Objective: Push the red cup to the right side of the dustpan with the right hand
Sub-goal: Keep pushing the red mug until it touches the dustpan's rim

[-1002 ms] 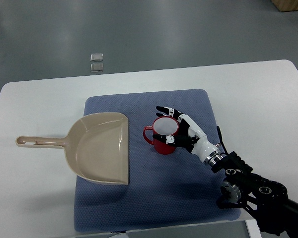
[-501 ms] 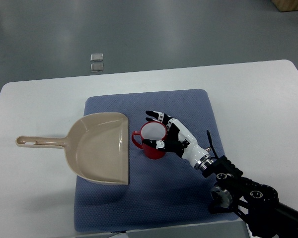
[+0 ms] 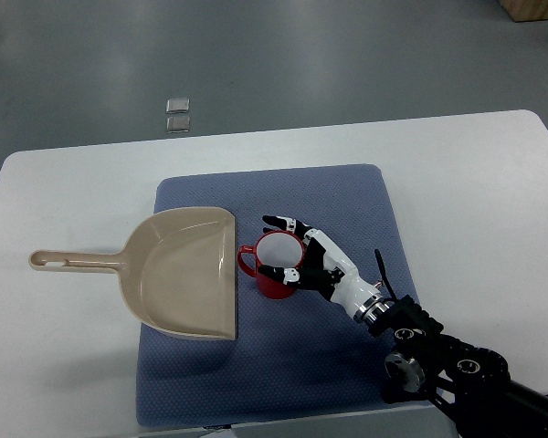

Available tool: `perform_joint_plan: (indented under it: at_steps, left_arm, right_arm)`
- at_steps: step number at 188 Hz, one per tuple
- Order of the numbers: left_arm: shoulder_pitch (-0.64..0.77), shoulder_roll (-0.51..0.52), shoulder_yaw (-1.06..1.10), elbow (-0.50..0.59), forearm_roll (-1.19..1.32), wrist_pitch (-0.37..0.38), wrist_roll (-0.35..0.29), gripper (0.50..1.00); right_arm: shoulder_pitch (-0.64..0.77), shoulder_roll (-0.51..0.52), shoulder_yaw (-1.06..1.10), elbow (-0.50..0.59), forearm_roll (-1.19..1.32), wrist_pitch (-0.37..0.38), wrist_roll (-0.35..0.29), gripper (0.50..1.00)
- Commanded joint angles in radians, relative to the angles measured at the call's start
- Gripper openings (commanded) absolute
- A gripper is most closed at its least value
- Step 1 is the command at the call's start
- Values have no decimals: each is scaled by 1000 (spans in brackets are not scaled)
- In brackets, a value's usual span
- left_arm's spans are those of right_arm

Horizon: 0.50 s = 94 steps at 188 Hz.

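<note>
Red cup (image 3: 276, 267) upright on blue mat (image 3: 347, 196), cradled from its right by right hand (image 3: 321, 266). Fingers (image 3: 283, 223) extended and slightly fanned along far rim; thumb (image 3: 288, 275) curled round near wall. Reads as a cupped pushing contact rather than a lift; cannot tell whether palm itself touches the cup wall.

Cup position relative to fingers: directly left of the palm, between fingertips on the far side and thumb on the near side. Handle points left, away from the hand, toward dustpan (image 3: 178, 272). Handle just beside, possibly touching, the dustpan's open right edge; contact not resolvable.

Progress, judged from layout: cup already at right side of dustpan, so push looks essentially complete. Left to do, probably: stop pushing, open out and withdraw hand without dragging or tipping the cup. Further leftward travel likely to nudge the dustpan or ride the cup onto its lip.

Hidden or unclear:
- right forearm cut off at lower right corner of frame
- left arm not visible anywhere
- lower cup wall on hand side masked by thumb and palm
- cup contents not clear; interior looks pale
- two small grey squares (image 3: 177, 114) on floor beyond table (image 3: 493, 182), identity unknown
</note>
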Motion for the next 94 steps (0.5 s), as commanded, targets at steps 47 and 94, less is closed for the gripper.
perform_joint_plan:
  at_steps: [47,94]
  left_arm:
    - [0,0,0,0,0,0,0,1000]
    - [0,0,0,0,0,0,0,1000]
  right_arm:
    - [6,0,-8,2,-1,3,0,928]
    - [9,0,-8,0,-2,0,0,928]
